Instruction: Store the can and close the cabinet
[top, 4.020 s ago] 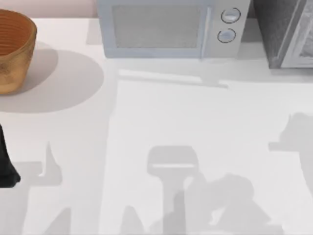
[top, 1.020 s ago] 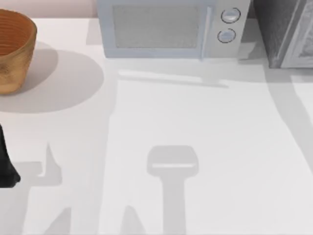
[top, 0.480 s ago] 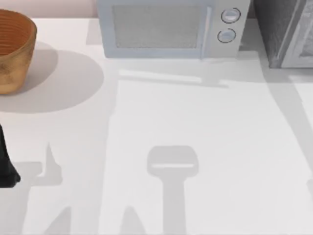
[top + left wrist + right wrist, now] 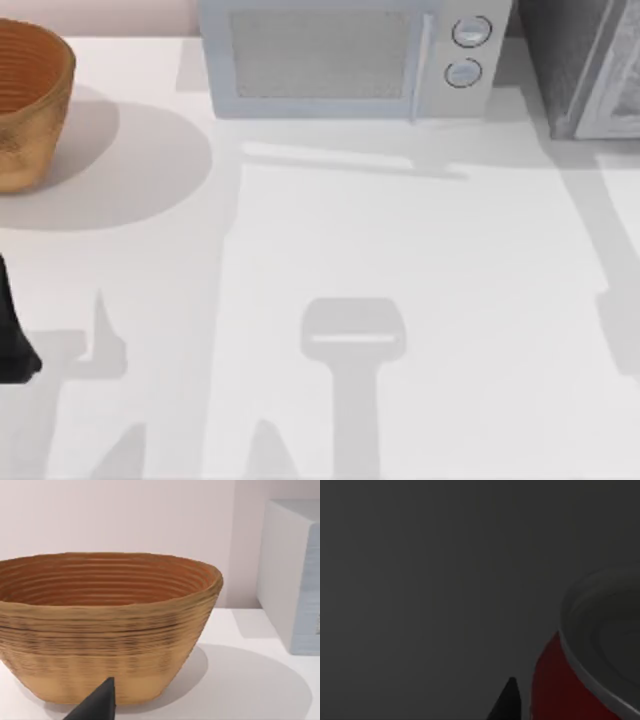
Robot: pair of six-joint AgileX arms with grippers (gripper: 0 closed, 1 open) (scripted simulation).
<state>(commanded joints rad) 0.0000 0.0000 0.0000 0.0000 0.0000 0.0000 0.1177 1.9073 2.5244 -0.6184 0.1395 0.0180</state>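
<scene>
The red can (image 4: 551, 677) with its silver top sits very close in the right wrist view, against a dark grey surface. My right gripper (image 4: 562, 707) is shut on the can, and one black fingertip (image 4: 508, 700) lies against its side. The cabinet (image 4: 565, 60), dark speckled grey with a pale door panel (image 4: 622, 90), stands at the table's back right corner. My left arm (image 4: 12, 335) is parked at the table's left edge; one of its fingertips (image 4: 99, 704) points at the basket.
A woven wooden basket (image 4: 25, 100) stands at the back left. A light blue-grey microwave (image 4: 345, 60) with two knobs sits at the back middle, just left of the cabinet. The white table (image 4: 400, 250) carries only arm shadows.
The right arm's large shadow has left the table's front middle; a narrow shadow now runs along the right edge below the cabinet. The left arm has not moved.
</scene>
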